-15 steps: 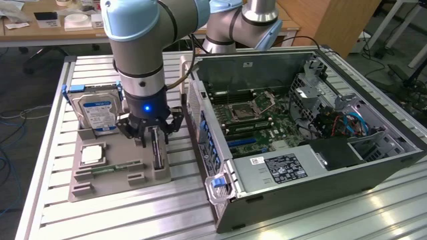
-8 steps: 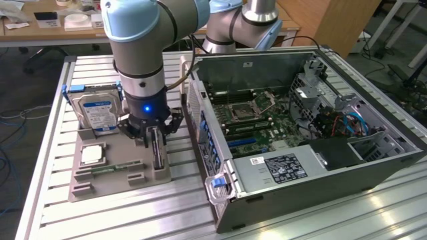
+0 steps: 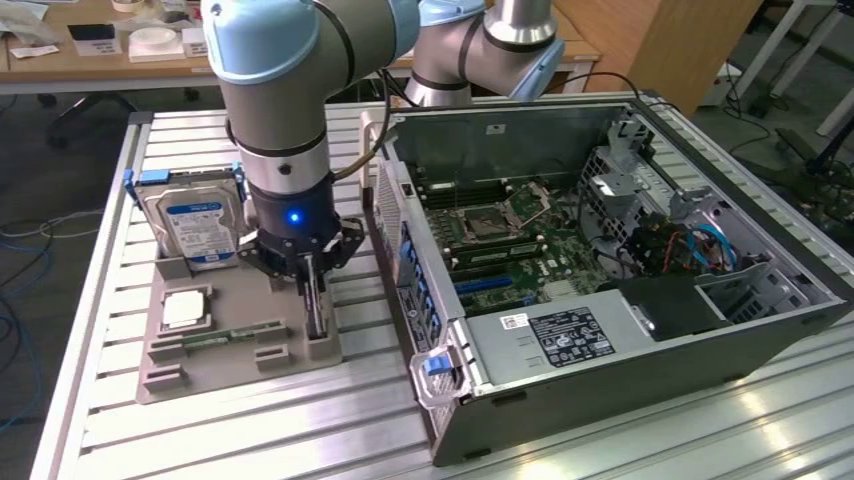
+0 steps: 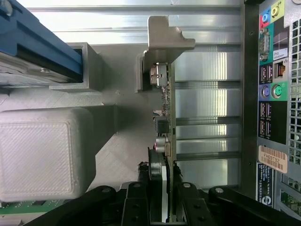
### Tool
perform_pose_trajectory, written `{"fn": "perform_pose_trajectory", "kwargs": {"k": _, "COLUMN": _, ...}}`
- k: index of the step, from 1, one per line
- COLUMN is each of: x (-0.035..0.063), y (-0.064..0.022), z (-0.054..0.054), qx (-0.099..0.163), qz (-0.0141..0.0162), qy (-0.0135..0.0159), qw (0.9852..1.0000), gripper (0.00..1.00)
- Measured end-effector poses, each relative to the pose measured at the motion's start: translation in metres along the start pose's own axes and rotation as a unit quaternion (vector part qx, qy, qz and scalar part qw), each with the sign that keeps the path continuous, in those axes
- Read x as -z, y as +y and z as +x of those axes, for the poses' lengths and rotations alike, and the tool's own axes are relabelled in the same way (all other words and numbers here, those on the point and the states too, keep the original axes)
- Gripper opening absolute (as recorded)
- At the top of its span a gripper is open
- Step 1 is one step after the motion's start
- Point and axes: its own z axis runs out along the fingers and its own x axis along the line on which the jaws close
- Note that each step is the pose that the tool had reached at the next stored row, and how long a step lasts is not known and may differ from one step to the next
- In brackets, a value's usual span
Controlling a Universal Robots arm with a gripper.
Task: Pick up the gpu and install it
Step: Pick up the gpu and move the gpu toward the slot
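An orange sticker (image 4: 273, 162) on the computer case (image 4: 294, 141) reads roughly "FHB8T92"; other labels are unreadable.

I'm standing by a bench (image 3: 200, 440) built of ribbed aluminium slats, pale and shiny, with overhead light glaring off the strips towards the exterior view's lower right. Behind it runs a long wooden desk (image 3: 80, 62) strewn with papers, small white boxes and a roll of tape (image 3: 154, 38). Under that desk sits the dark wheeled base of an office chair (image 3: 94, 105). A tall light-wood cabinet (image 3: 667, 40) stands at the back right. The floor (image 3: 54, 160) is dull grey carpet, with blue and white cables (image 3: 20, 250) trailing along the exterior view's left edge.
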Motion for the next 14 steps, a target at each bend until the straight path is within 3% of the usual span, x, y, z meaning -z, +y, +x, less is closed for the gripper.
{"fn": "perform_pose_trajectory", "kwargs": {"k": 4, "x": 0.0067, "y": 0.0000, "z": 0.000, "qx": 0.000, "qz": 0.0001, "qy": 0.0001, "qw": 1.0000, "gripper": 0.28}}
{"fn": "perform_pose_trajectory", "kwargs": {"k": 14, "x": 0.0479, "y": 0.0004, "z": -0.002, "qx": 0.000, "qz": 0.0000, "qy": 0.0002, "qw": 1.0000, "gripper": 0.28}}
